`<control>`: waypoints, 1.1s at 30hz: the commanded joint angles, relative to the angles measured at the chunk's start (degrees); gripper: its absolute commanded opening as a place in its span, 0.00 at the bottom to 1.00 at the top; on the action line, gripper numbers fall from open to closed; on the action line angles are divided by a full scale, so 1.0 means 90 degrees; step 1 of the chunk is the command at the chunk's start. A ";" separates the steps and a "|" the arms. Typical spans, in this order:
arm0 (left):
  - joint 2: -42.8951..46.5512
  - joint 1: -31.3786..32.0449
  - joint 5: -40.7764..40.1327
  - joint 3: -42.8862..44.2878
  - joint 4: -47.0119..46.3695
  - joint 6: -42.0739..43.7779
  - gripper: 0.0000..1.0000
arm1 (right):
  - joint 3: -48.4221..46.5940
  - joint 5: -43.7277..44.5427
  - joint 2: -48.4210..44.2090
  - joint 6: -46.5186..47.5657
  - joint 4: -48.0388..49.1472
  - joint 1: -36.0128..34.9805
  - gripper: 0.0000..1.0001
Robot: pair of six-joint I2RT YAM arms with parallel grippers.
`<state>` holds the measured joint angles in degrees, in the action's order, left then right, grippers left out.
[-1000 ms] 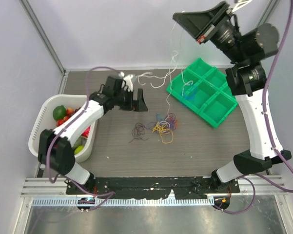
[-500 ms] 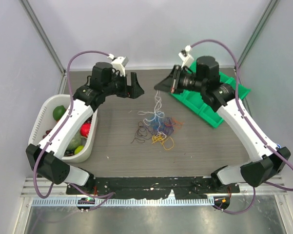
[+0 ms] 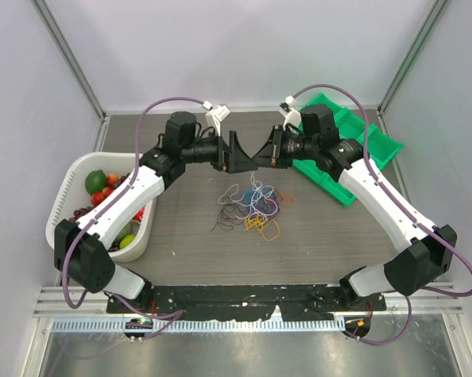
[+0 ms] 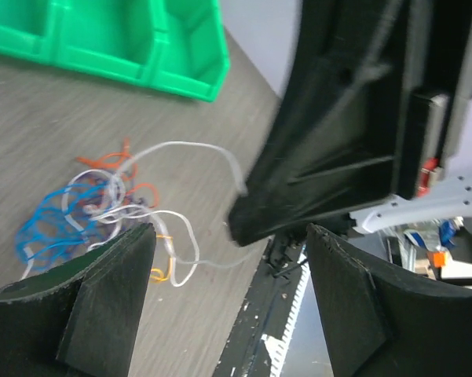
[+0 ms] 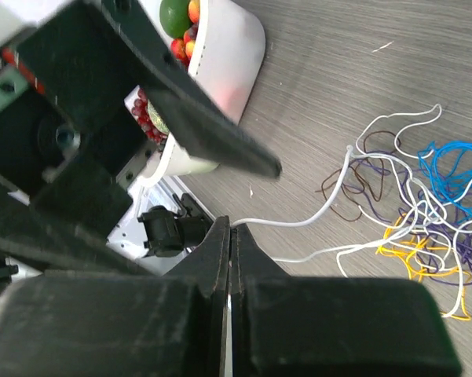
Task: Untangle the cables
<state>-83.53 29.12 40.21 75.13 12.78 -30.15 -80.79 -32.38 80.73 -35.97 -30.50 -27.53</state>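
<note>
Cables (image 3: 251,206): one multicoloured tangle on the table (image 3: 181,243), between two arms. Right gripper (image 5: 230,228) pinched shut on one white cable (image 5: 314,220); left gripper (image 4: 229,229) spread wide. One white basket (image 3: 63,196) holds fruit (image 3: 96,182); one green compartment tray (image 3: 361,153) far right.

The tabletop (image 3: 188,251) is a grey-brown board with a wood grain running left to right. At its middle lies a loose heap of cables (image 3: 251,206), thin strands tangled together: blue and purple at the core, white looped over them, yellow on the near side, orange at the right and a few dark ones trailing to the left. A white basket (image 3: 63,200) stands at the left edge, well apart from the heap, and a green compartment tray (image 3: 386,146) sits at the far right, set at an angle to the tabletop's edges.
</note>
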 commanded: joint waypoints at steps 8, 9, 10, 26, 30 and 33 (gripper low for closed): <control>-0.0240 0.0514 0.0338 0.0011 -0.1127 -0.0380 0.54 | -0.0359 -0.0240 0.0102 -0.0945 0.0859 0.0158 0.01; -0.0289 0.0533 0.0308 0.0050 -0.1088 -0.0380 0.48 | -0.0359 -0.0259 0.0112 -0.0945 0.0927 0.0158 0.02; -0.0309 0.0524 0.0327 0.0099 -0.1039 -0.0351 0.39 | -0.0330 -0.0318 0.0141 -0.0994 0.0967 0.0149 0.03; 0.0647 0.0641 -0.0160 0.0850 0.0503 -0.0253 0.00 | 0.0999 -0.0748 0.1838 -0.3172 0.5274 0.0120 0.42; 0.0804 0.0651 -0.0277 0.1523 0.0689 -0.0507 0.00 | 0.1340 -0.0553 0.2493 -0.2638 0.4923 0.0110 0.39; 0.0824 0.0641 -0.0638 0.2488 0.1322 -0.0400 0.00 | 0.1720 -0.0465 0.2885 -0.2031 0.4631 0.0110 0.41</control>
<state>-79.20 34.81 37.87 86.94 19.59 -33.15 -68.60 -37.28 103.31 -60.07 11.22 -26.44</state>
